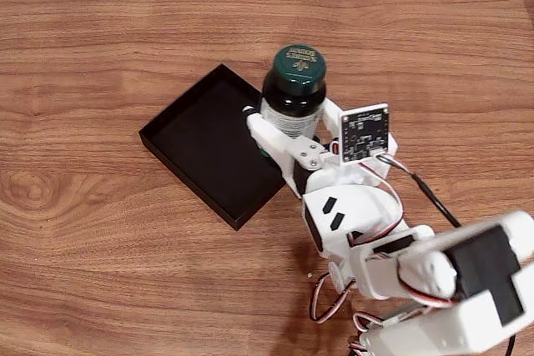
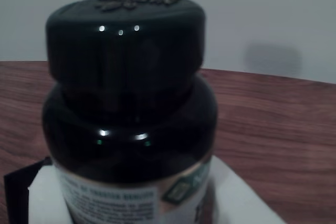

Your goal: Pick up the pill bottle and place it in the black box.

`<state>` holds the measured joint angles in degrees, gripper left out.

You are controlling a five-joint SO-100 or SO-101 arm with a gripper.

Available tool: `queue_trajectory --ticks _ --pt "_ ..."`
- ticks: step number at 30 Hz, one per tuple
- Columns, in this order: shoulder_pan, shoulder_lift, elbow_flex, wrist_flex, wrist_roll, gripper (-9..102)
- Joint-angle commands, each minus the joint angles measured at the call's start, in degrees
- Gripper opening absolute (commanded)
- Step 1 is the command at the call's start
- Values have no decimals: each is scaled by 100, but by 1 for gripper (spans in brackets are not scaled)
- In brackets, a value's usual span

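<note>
The pill bottle (image 1: 298, 68) is dark glass with a dark-green embossed cap and a pale label, and it stands upright. My white gripper (image 1: 282, 128) is shut on its labelled body from the right. In the fixed view the bottle sits over the right edge of the black box (image 1: 200, 139), a shallow rectangular tray set diagonally on the table. Whether the bottle's base touches anything is hidden. In the wrist view the bottle (image 2: 126, 103) is very close, with white fingers (image 2: 44, 198) on either side of its label and a dark corner of the box (image 2: 13, 195) at lower left.
A wooden table (image 1: 100, 39) lies bare to the left, behind and right of the box. The arm's body and cables (image 1: 400, 264) occupy the lower right. A pale wall (image 2: 262, 14) stands beyond the table's far edge.
</note>
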<state>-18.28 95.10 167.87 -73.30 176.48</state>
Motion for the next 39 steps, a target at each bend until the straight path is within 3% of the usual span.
queue_trajectory --ticks 1,17,34,39 --pt "-281 -299 -562 -747 -97 11" --pt "-870 -2021 -1802 -1450 18 10" --pt "-1116 -3375 -2602 -1573 158 12" --pt "-1151 -3472 -2637 -1573 176 19"
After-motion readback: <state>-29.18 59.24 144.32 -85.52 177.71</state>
